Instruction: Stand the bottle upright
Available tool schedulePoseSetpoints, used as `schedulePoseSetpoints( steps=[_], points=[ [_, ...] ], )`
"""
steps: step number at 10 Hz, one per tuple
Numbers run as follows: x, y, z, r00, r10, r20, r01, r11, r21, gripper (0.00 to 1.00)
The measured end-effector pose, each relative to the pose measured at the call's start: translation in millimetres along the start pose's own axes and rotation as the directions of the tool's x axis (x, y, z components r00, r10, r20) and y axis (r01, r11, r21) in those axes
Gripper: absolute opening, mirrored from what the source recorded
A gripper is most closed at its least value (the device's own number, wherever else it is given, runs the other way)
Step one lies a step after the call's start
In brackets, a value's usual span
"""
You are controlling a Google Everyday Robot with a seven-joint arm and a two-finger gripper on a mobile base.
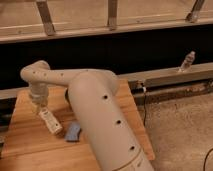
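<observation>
- The gripper (39, 105) hangs near the table's (27, 150) left edge, its fingers pinched narrow on the upper end of the bottle (51, 122).
- The bottle slants down to the right, lower end near the wood, probably gripped high so it can swing upright.
- A blue object (73, 132) lies just beside it.
- A clear bottle (187, 61) stands well apart on the ledge (165, 76).

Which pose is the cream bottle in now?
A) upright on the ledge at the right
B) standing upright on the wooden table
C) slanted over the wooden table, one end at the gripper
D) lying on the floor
C: the bottle slants over the wooden table, its upper end in the shut gripper at the table's left side, so it is not yet upright.
</observation>
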State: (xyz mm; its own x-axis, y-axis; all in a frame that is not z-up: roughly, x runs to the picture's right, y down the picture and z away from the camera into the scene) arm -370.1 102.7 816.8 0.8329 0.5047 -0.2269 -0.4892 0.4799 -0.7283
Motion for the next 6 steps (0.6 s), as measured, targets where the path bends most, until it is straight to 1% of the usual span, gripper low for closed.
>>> schedulePoseSetpoints(
  steps=[2,4,6],
  points=[
    [1.7,-8.3,-6.8,0.999,0.001,0.052,-0.001,1.0,-0.004,0.0],
    [4.2,-14.5,-10.1,0.994,0.009,0.108,-0.007,1.0,-0.018,0.0],
    [5.5,-22.5,-14.9,0.985,0.02,0.174,-0.014,0.999,-0.032,0.0]
  ],
)
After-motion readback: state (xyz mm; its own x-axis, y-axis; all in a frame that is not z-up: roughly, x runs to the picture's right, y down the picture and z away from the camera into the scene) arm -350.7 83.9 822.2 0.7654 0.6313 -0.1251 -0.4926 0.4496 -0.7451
